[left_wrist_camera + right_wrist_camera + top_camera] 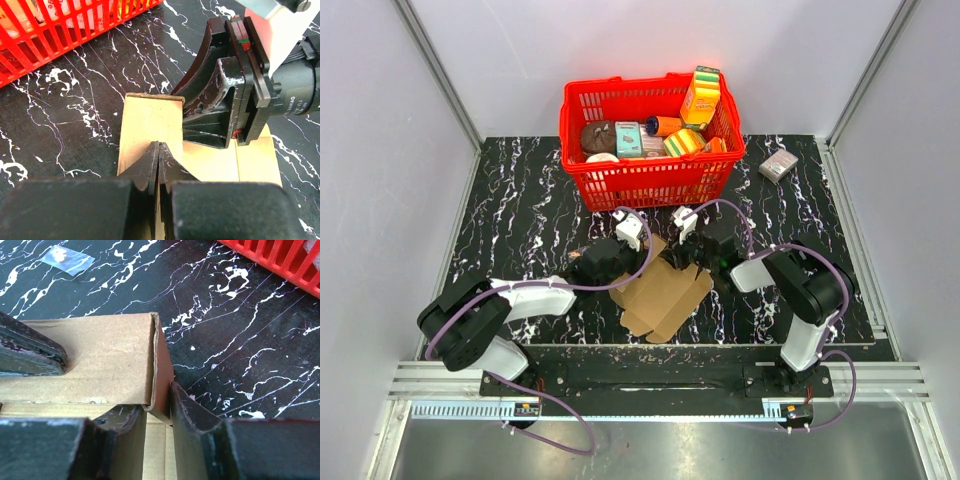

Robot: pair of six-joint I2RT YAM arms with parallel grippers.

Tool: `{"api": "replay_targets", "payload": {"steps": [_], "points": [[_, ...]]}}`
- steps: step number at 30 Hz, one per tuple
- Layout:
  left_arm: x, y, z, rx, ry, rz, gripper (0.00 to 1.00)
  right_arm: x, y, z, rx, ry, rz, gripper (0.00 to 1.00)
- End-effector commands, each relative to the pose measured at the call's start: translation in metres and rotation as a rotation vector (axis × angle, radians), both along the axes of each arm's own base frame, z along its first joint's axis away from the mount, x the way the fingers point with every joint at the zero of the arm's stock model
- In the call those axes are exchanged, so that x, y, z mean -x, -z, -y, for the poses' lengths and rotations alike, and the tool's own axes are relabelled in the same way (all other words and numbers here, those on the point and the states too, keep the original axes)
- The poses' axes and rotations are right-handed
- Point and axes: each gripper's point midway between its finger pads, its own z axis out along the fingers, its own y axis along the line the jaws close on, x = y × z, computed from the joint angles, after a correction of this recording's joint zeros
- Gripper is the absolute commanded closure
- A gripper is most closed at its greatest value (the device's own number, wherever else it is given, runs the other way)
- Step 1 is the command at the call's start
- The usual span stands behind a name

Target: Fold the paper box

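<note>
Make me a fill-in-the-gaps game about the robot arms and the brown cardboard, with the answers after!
The plastic basket is coloured ____. The brown paper box lies on the ____ table with white veins. The small grey-pink box sits to the basket's ____ in the top view. The left jaws are ____ on a flap of the paper box.
Missing words: red; black; right; shut.

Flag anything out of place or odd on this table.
A small grey-pink box lies askew on the table right of the red basket, apart from the packages inside it. A clear plastic scrap lies loose on the marble too.
</note>
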Motion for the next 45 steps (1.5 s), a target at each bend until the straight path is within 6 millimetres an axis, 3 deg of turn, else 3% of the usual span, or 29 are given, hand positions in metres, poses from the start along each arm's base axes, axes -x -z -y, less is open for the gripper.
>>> {"api": "replay_targets", "payload": {"steps": [1, 13, 18, 21, 24, 26, 28, 29, 30, 34, 35, 37, 41, 42, 45], "points": [[-0.005, -0.022, 0.008, 0.044, 0.017, 0.037, 1.0, -0.009, -0.015, -0.008, -0.046, -0.01, 0.076, 0.72], [-0.004, -0.021, 0.008, 0.048, 0.017, 0.036, 1.0, -0.007, -0.015, -0.008, -0.055, -0.017, 0.098, 0.88], [-0.004, -0.022, 0.007, 0.049, 0.015, 0.033, 1.0, -0.006, -0.023, -0.008, -0.068, -0.022, 0.118, 1.0], [-0.005, -0.028, 0.007, 0.053, 0.007, 0.038, 1.0, -0.006, -0.029, -0.008, -0.072, -0.024, 0.13, 1.0], [-0.006, -0.049, 0.003, 0.072, -0.007, 0.066, 0.99, -0.005, -0.036, -0.007, -0.068, -0.029, 0.137, 1.0], [-0.007, -0.063, 0.0, 0.078, -0.021, 0.08, 0.92, -0.002, -0.041, -0.007, -0.062, -0.038, 0.139, 1.0], [-0.008, -0.094, -0.005, 0.116, -0.045, 0.126, 0.84, 0.001, -0.042, -0.004, -0.044, -0.041, 0.123, 1.0], [-0.007, -0.1, -0.009, 0.118, -0.054, 0.127, 0.77, 0.002, -0.051, -0.004, -0.047, -0.041, 0.133, 1.0], [-0.005, -0.119, -0.014, 0.148, -0.07, 0.155, 0.7, 0.003, -0.053, -0.003, -0.04, -0.04, 0.126, 1.0], [0.004, -0.17, -0.025, 0.22, -0.078, 0.21, 0.61, 0.007, -0.062, 0.003, 0.033, -0.044, 0.078, 1.0], [0.008, -0.174, -0.027, 0.228, -0.073, 0.202, 0.61, 0.007, -0.073, 0.005, 0.031, -0.038, 0.094, 1.0], [0.014, -0.191, -0.029, 0.255, -0.056, 0.212, 0.61, 0.009, -0.077, 0.013, 0.063, -0.018, 0.085, 1.0], [0.026, -0.191, -0.037, 0.246, -0.054, 0.162, 0.61, 0.016, -0.108, 0.024, 0.111, -0.01, 0.102, 1.0], [0.031, -0.196, -0.04, 0.253, -0.049, 0.165, 0.61, 0.012, -0.125, 0.023, 0.111, -0.01, 0.121, 1.0], [0.04, -0.198, -0.05, 0.244, -0.052, 0.151, 0.61, 0.026, -0.127, 0.033, 0.222, -0.054, 0.037, 1.0]]}}
